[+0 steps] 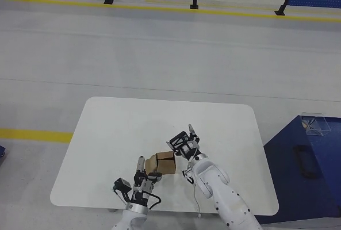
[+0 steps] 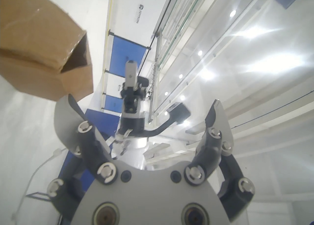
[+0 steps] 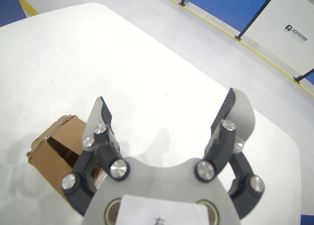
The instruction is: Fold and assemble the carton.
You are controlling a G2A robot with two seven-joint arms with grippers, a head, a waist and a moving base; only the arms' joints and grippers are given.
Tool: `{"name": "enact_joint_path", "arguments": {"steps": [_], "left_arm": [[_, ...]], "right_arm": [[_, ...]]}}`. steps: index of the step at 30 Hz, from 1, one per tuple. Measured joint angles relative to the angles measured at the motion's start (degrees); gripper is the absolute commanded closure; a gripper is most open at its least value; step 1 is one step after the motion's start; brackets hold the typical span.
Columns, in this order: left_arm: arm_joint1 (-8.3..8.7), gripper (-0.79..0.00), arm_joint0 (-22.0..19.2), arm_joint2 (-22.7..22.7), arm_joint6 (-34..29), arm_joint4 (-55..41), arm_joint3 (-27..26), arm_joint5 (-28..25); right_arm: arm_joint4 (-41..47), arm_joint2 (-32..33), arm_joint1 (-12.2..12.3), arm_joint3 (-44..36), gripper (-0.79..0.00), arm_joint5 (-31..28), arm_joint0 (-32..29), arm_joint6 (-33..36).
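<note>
matt cardboard carton [image 1: 161, 163], smooth, perhaps plastic table [image 1: 130, 132]

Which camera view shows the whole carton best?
The top view: the whole carton lies on the table. The left wrist view crops it at the edge; in the right wrist view a finger hides part.

Bright overhead light; ceiling lamps [image 2: 255, 33] glare; shadows faint.
</note>
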Motion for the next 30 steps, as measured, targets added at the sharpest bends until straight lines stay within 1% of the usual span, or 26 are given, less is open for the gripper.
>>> {"name": "enact_joint_path", "arguments": {"steps": [5, 8, 11, 17, 20, 30], "left_arm": [[-0.73, -0.785, -0.2, 1.0, 3.0, -5.3, 4.6, -3.1], [-1.30, -0.785, -1.4, 1.5, 4.3, -8.6, 7.9, -7.0], [-1.99, -0.785, -3.1, 2.7, 6.3, -9.2, 11.4, -10.7], [-3.23, -0.785, -7.5, 4.4, 8.7, -12.0, 17.3, -12.0], [-3.61, -0.785, -8.9, 4.5, 8.7, -13.1, 18.9, -12.5], [-4.31, -0.785, -11.6, 3.4, 10.1, -12.7, 22.7, -14.0]], "right_arm": [[-4.2, -2.6, -0.4, 2.6, -0.785, 2.8, -0.7, -2.1], [-4.9, -3.5, -0.6, 3.9, -0.785, 3.7, -0.6, -2.7], [-5.8, -4.1, -0.9, 4.9, -0.785, 4.4, -0.2, -2.7], [-6.4, -4.8, -1.2, 6.1, -0.785, 4.7, 0.5, -2.4], [-6.7, -4.9, -1.4, 6.6, -0.785, 4.7, 0.8, -2.6], [-7.7, -5.0, -1.5, 7.1, -0.785, 4.1, 0.8, -3.2]]}}
